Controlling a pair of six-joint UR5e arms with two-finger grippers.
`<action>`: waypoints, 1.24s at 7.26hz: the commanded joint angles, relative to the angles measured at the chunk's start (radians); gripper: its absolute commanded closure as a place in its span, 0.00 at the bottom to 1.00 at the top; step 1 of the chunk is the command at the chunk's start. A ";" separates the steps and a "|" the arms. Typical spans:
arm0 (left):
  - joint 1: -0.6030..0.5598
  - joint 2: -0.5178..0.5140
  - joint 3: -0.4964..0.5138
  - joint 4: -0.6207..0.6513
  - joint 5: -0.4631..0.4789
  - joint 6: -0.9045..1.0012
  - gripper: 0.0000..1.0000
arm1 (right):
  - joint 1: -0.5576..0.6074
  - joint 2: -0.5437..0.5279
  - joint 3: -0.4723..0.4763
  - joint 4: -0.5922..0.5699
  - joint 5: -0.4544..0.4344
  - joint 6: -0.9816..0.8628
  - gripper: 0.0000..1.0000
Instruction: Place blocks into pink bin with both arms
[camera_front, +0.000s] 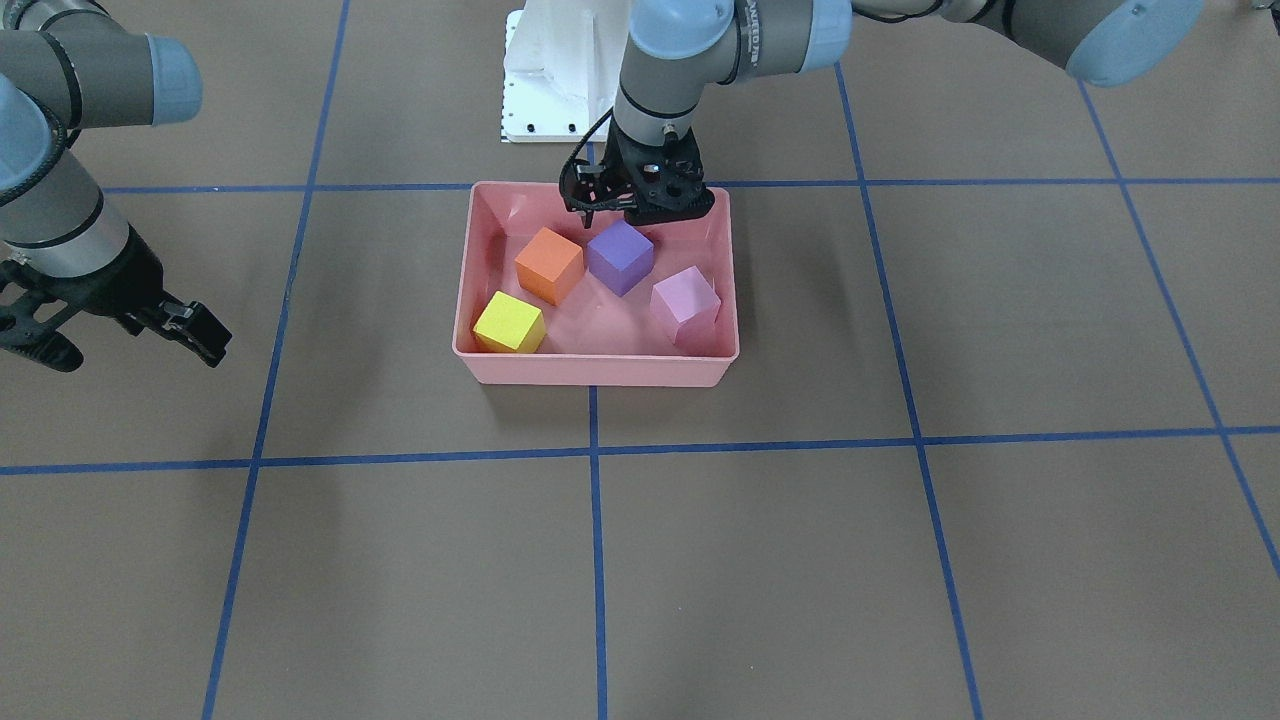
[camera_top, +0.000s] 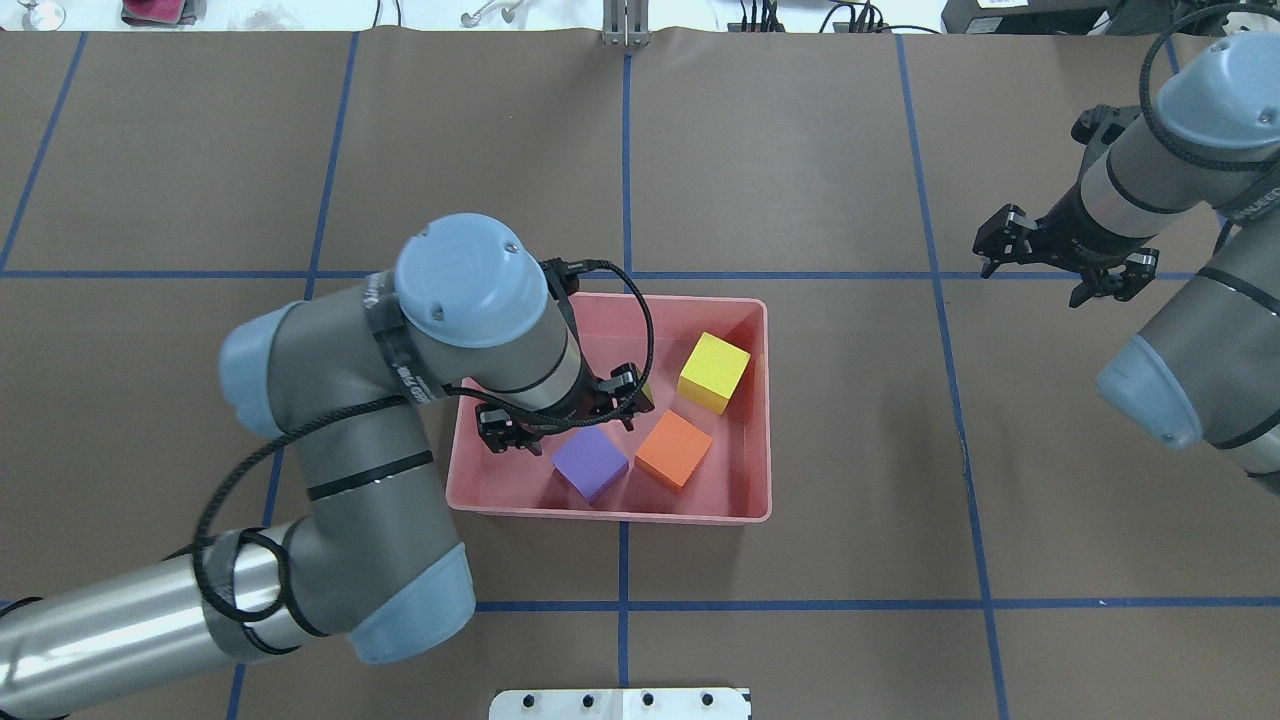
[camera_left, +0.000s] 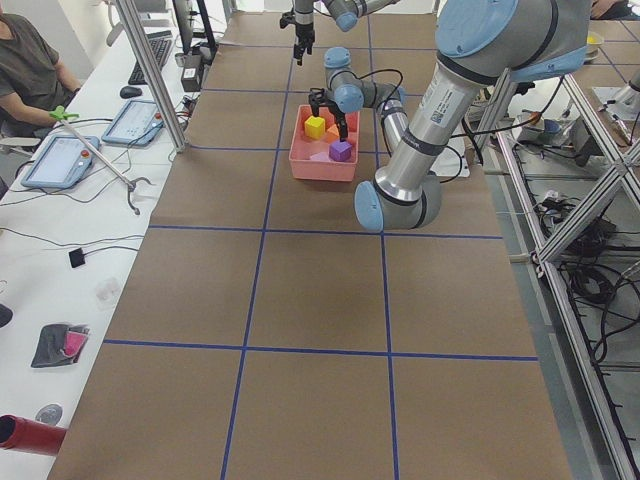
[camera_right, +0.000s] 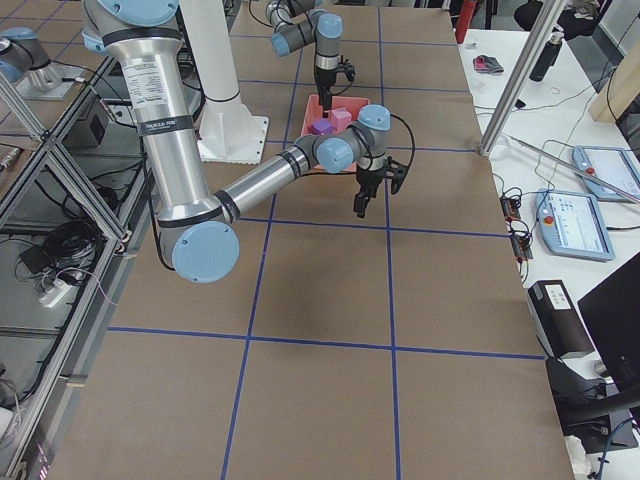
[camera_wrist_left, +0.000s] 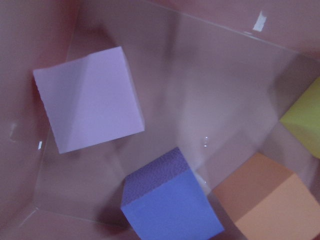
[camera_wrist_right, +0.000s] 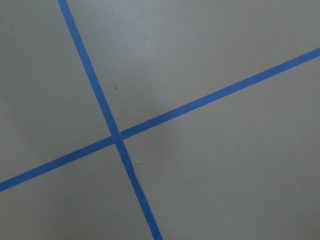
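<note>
Raise the left gripper (camera_front: 638, 208), spread and empty above the purple cube (camera_front: 620, 257), straight out of the pink bin (camera_front: 595, 368) without nudging the orange cube (camera_front: 548, 265), yellow cube (camera_front: 510, 322) or light pink cube (camera_front: 685, 305) inside, leaving the right gripper (camera_top: 1040, 280) open-fingered aside.

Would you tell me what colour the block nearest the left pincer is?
The block is purple, clearest in the exterior front-facing view.

Two grey arms (camera_top: 340, 470) wear light-blue joint caps (camera_top: 465, 280) and black cables (camera_top: 650, 330).
</note>
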 joint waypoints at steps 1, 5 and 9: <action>-0.152 0.174 -0.234 0.038 -0.006 0.115 0.01 | 0.077 -0.024 0.001 0.008 0.026 -0.126 0.00; -0.675 0.500 -0.149 0.054 -0.267 1.079 0.01 | 0.391 -0.104 -0.192 0.016 0.233 -0.755 0.00; -0.965 0.538 0.125 0.058 -0.400 1.478 0.00 | 0.481 -0.130 -0.269 0.163 0.257 -0.799 0.00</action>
